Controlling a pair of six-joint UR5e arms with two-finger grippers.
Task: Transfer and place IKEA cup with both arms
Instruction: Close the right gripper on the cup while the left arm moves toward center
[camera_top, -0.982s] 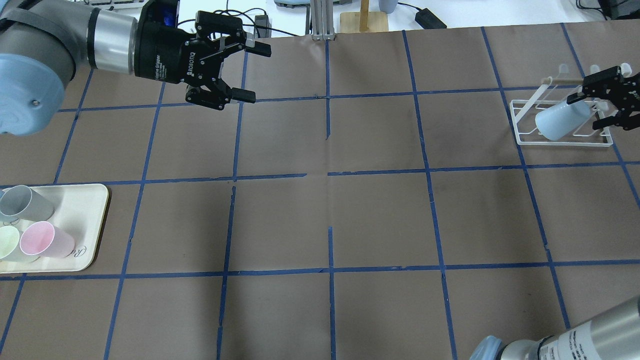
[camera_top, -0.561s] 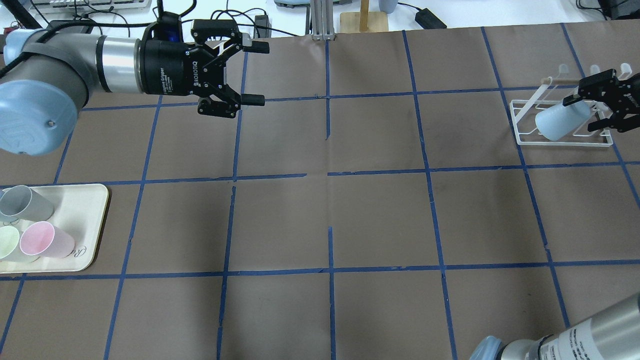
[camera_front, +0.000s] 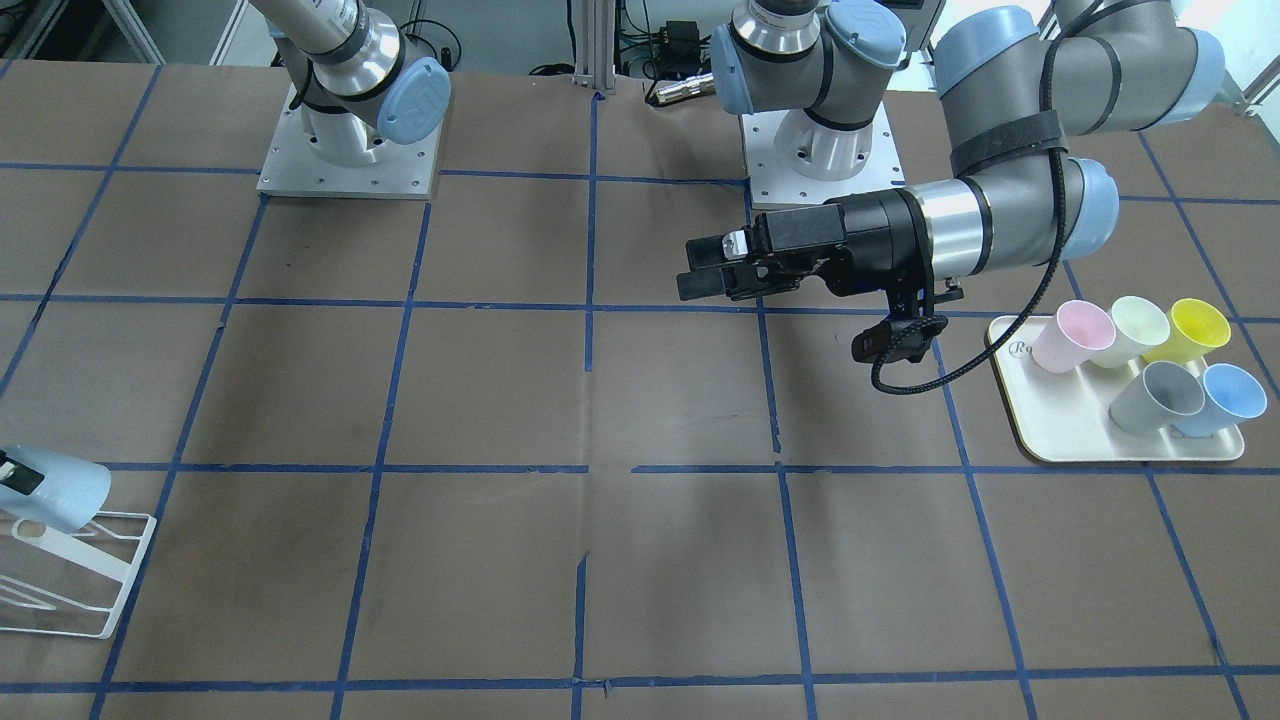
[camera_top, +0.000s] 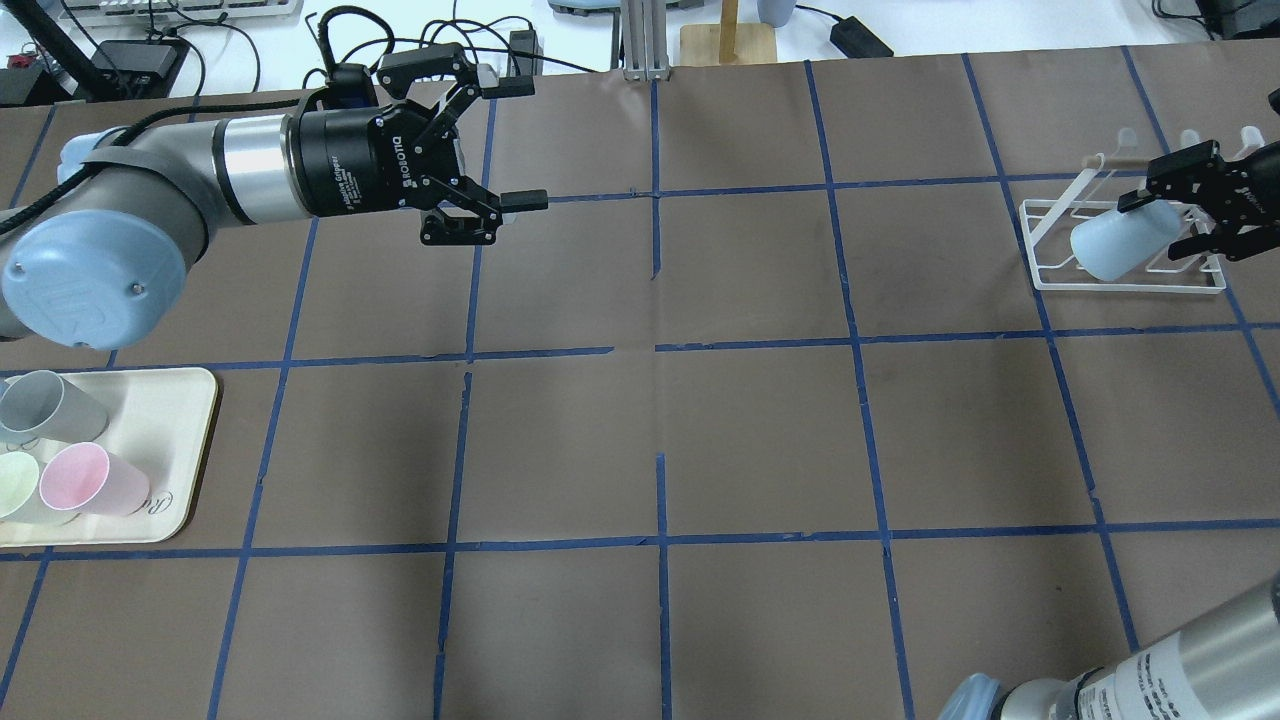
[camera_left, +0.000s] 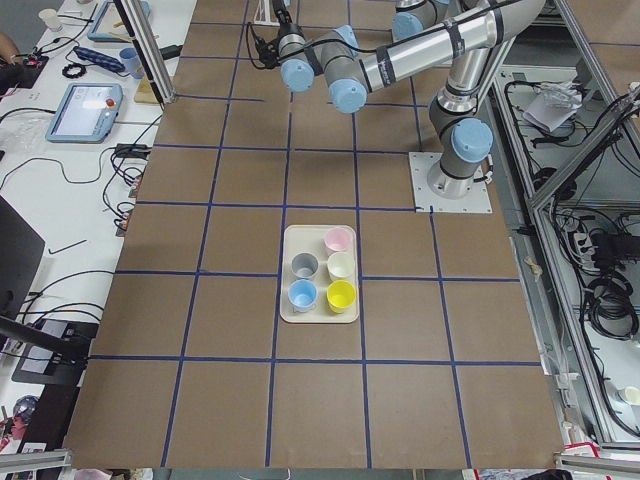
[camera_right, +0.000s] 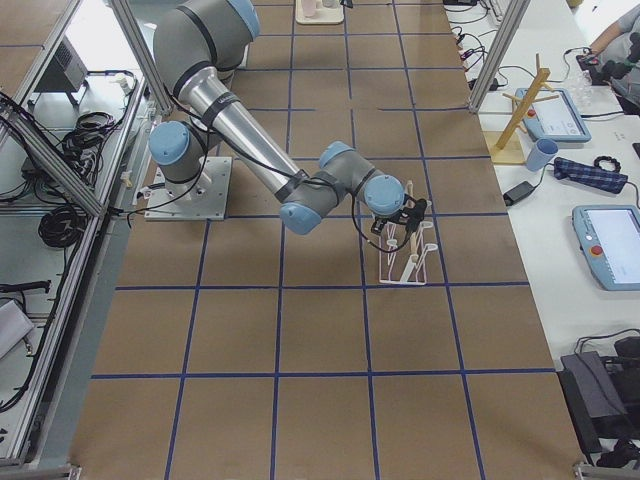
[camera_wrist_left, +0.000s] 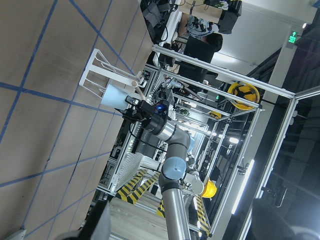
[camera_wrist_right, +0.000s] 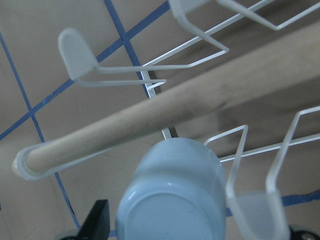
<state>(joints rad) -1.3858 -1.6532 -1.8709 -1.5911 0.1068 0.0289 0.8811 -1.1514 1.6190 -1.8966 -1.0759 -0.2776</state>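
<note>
The IKEA cup (camera_top: 1115, 243), pale sky-blue, lies tilted on the white wire rack (camera_top: 1130, 287) at the far right, mouth toward the table's middle. My right gripper (camera_top: 1158, 224) is open around its base end. The right wrist view shows the cup's bottom (camera_wrist_right: 172, 200) close up, with one black finger (camera_wrist_right: 98, 216) beside it. It also shows in the front view (camera_front: 60, 490) at the left edge. My left gripper (camera_top: 515, 143) is open and empty above the far left of the table, pointing toward the middle; the front view shows it too (camera_front: 702, 268).
A cream tray (camera_top: 175, 420) at the near left holds grey, pink, pale green, yellow and deeper blue cups (camera_front: 1225, 395). The rack has a wooden rod (camera_wrist_right: 150, 125) and upright wire pegs. Cables and equipment lie beyond the table's far edge.
My left arm has swung so its elbow sits nearer and lower in view; its open gripper has stayed over the far left. My right gripper has shifted slightly left; the cup has stayed still on the rack.
</note>
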